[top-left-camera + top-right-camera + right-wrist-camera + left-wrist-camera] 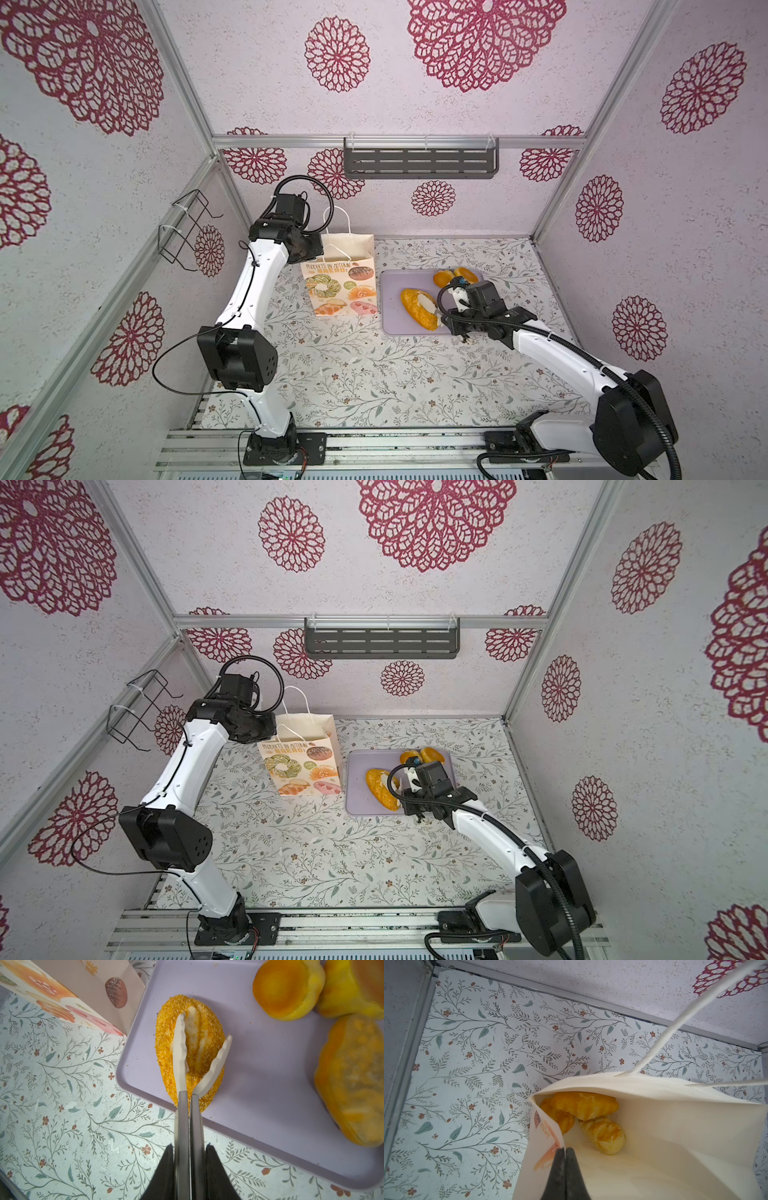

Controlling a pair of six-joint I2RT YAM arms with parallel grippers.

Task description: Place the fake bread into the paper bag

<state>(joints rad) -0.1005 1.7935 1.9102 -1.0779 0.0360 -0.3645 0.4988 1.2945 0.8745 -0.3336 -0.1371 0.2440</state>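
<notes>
Left hand [565,1150] at desk's [353,374] far edge pinching bag [654,1126] rim, right hand [189,1145] clamped on tongs [182,1105] astride loaf [166,1043], three breads [583,1103] bagged, four on tray [270,1074]

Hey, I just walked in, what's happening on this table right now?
The left gripper pinches the paper bag at its rim, holding it open; three toy breads already lie inside. The right gripper is shut on a pair of tongs, whose white tips are spread over the crumbed oval loaf on the lilac tray. Three more buns wait on that tray.
</notes>
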